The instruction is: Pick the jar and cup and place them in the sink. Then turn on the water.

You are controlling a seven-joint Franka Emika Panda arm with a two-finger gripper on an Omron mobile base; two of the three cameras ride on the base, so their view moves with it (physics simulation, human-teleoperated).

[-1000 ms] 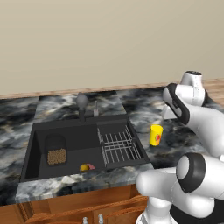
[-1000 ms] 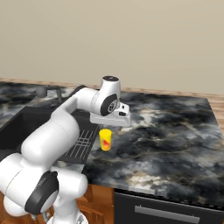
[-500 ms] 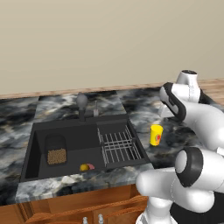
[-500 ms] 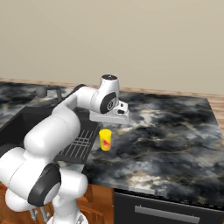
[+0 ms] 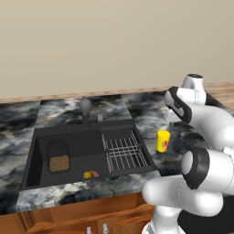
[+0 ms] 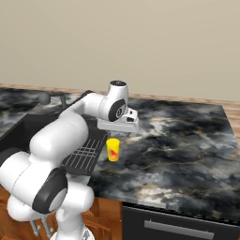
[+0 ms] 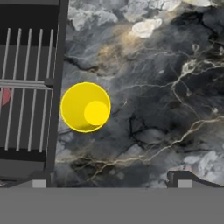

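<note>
Dark marbled stone is spreading across the desk (image 5: 59,194) in the left base view, with a plain beige wall running behind it. Sunk into the middle of that frame is the sink (image 5: 36,151), a black basin with a grey wire rack (image 5: 123,153) lying across its right part. The jar (image 5: 59,160) is already sitting inside at the left end of the basin, brown and grainy, so that part of the job looks done. A tiny yellow-and-pink blob (image 5: 90,174) is lying on the basin floor just left of the rack.

Now the cup (image 5: 163,140)! It is standing upright on the desk just right of the sink's edge, bright yellow with its red mark, not yet lifted. In the hand view it is showing as a yellow circle left of centre, just beside the sink's rim.

The tool (image 6: 118,125) is hovering above the cup in the right base view, jaws spread wide and carrying nothing. By the look of it, the arm is lining up for the second pick.

Left to do, judging from here: grasp the cup, drop it in the basin, then work the faucet (image 5: 85,108) at the sink's back edge. No water is running.
</note>
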